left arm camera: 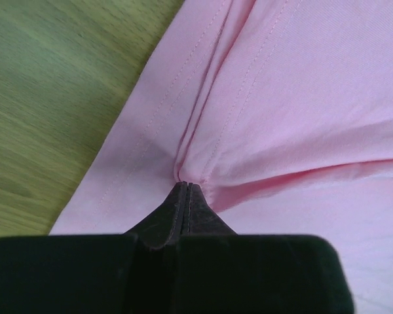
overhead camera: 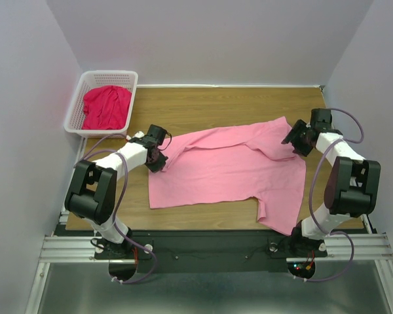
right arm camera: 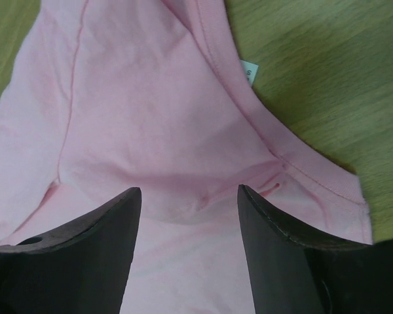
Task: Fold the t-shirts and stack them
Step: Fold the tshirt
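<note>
The light pink t-shirt point(overhead camera: 226, 171) lies spread, rumpled, across the middle of the wooden desk point(overhead camera: 209, 108) in the overhead view, one end effector at each side edge. At the shirt's left edge the left end effector point(overhead camera: 158, 160) is clamped tight on the cloth. Its wrist view shows the two dark fingers point(left arm camera: 178, 212) pressed together with a pinch of stitched pink edge gathered at their tips. At the right edge the right end effector point(right arm camera: 188, 190) stands with its jaws well apart over the pink fabric, a small pucker of cloth between them. I cannot tell whether it touches the shirt. The crimson red t-shirt point(overhead camera: 106, 108) sits bunched in the white lattice basket point(overhead camera: 110, 74) at the upper left.
</note>
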Action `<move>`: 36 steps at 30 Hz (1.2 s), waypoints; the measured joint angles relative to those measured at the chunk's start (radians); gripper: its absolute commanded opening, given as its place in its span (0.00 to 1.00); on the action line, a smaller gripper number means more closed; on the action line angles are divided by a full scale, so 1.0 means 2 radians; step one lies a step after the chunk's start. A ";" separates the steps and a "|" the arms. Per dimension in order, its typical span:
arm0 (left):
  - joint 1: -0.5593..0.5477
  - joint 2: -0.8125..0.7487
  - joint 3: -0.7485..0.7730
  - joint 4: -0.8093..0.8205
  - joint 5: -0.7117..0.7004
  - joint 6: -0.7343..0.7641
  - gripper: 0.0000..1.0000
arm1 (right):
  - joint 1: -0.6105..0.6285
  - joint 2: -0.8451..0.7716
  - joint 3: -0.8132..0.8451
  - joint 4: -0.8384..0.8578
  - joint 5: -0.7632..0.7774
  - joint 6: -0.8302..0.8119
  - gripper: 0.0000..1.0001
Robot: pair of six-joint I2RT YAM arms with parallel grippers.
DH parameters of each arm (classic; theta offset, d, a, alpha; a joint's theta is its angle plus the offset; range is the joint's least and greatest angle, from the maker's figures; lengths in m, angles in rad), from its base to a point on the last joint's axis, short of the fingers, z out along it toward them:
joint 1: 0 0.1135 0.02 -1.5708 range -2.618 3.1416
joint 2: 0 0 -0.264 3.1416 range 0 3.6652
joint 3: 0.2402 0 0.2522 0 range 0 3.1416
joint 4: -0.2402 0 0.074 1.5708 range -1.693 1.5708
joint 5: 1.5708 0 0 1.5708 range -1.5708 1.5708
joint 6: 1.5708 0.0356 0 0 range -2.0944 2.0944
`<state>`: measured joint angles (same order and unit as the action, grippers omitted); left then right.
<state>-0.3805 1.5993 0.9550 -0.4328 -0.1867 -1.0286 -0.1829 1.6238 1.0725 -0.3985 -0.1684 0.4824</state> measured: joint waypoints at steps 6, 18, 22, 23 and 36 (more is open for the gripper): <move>0.000 0.000 0.000 0.011 0.000 0.011 0.00 | -0.006 0.004 0.000 -0.004 0.028 0.000 0.66; 0.000 0.000 0.000 0.026 0.005 0.024 0.00 | -0.013 0.040 0.000 -0.006 0.052 -0.004 0.60; 0.000 0.000 -0.005 0.031 0.005 0.026 0.00 | -0.014 0.045 0.000 -0.006 0.056 -0.004 0.59; 0.000 0.000 -0.006 0.031 0.005 0.026 0.00 | -0.014 0.045 0.000 -0.006 0.057 -0.004 0.59; 0.000 -0.006 -0.007 0.035 0.005 0.026 0.00 | -0.023 0.046 0.000 -0.006 0.099 -0.004 0.55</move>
<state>-0.3805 1.5883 0.9409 -0.3637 -0.1768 -0.9771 -0.2298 1.7149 1.0721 -0.4107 0.0292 0.4751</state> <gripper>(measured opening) 0.026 0.580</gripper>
